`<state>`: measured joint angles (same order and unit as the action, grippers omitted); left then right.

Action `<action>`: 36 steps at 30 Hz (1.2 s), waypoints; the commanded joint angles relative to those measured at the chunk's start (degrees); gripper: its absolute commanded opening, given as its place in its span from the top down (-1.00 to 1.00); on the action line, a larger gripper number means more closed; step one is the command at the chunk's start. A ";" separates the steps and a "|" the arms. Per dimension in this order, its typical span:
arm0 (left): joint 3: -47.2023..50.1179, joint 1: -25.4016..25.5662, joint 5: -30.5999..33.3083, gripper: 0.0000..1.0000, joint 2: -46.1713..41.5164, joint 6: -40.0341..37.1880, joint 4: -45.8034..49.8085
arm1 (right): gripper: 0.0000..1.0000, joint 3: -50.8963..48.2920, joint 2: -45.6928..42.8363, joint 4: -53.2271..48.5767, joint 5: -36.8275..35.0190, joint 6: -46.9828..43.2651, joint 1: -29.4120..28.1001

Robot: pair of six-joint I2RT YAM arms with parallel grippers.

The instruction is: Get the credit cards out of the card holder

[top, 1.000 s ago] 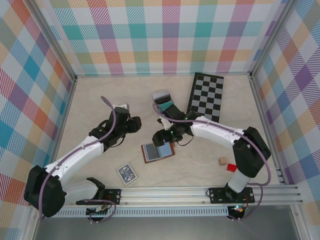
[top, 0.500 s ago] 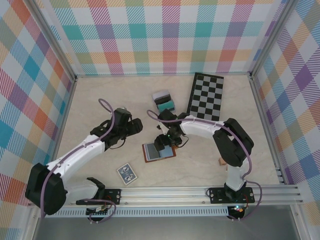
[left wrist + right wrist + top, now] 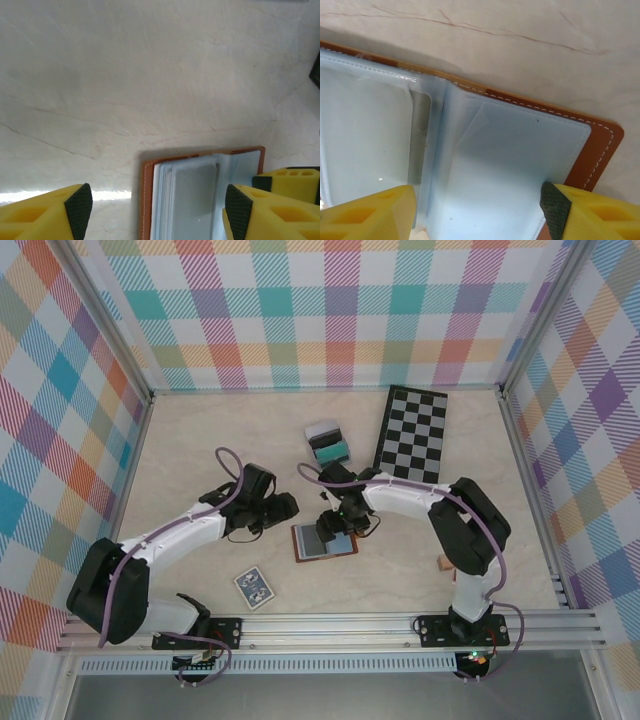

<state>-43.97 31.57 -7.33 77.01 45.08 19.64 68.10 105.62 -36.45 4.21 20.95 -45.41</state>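
The brown leather card holder (image 3: 323, 541) lies open and flat on the table, its blue-grey pockets facing up. My right gripper (image 3: 336, 528) hovers over its far edge, open. In the right wrist view its fingertips (image 3: 555, 205) straddle the right-hand pocket (image 3: 520, 160), with nothing gripped. My left gripper (image 3: 287, 508) stands open just to the holder's left and beyond it. In the left wrist view the holder (image 3: 146, 200) lies between the two yellow fingers (image 3: 77, 210). A pale grey credit card (image 3: 192, 200) shows through the clear sleeves.
A grey-and-teal small box (image 3: 328, 442) and a checkerboard (image 3: 412, 433) lie at the back. A blue patterned card deck (image 3: 254, 587) sits near the front rail. Two small blocks (image 3: 452, 568) rest at the right, by the right arm's base.
My left gripper has moved right, close to the holder's left edge. My right gripper has drawn in and settled over the open holder, which shifted slightly to the right.
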 commanded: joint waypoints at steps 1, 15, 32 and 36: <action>1.99 2.34 -6.55 -0.33 2.06 5.22 -3.20 | -0.39 -3.48 -1.71 -0.76 -1.07 1.95 1.24; 1.11 11.41 -6.09 0.45 9.70 11.09 -11.24 | -0.39 -4.11 -4.46 1.09 1.42 1.55 1.60; -2.21 12.88 -3.96 0.47 14.89 10.74 -6.10 | -0.37 -4.02 -4.87 1.09 1.34 1.60 1.66; -2.67 12.99 -3.89 0.47 15.79 10.68 -5.46 | -0.37 -3.72 -4.41 1.03 1.68 1.30 1.64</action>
<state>-45.91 43.13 -11.49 91.22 55.94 12.03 64.58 102.37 -35.18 4.78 21.85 -43.90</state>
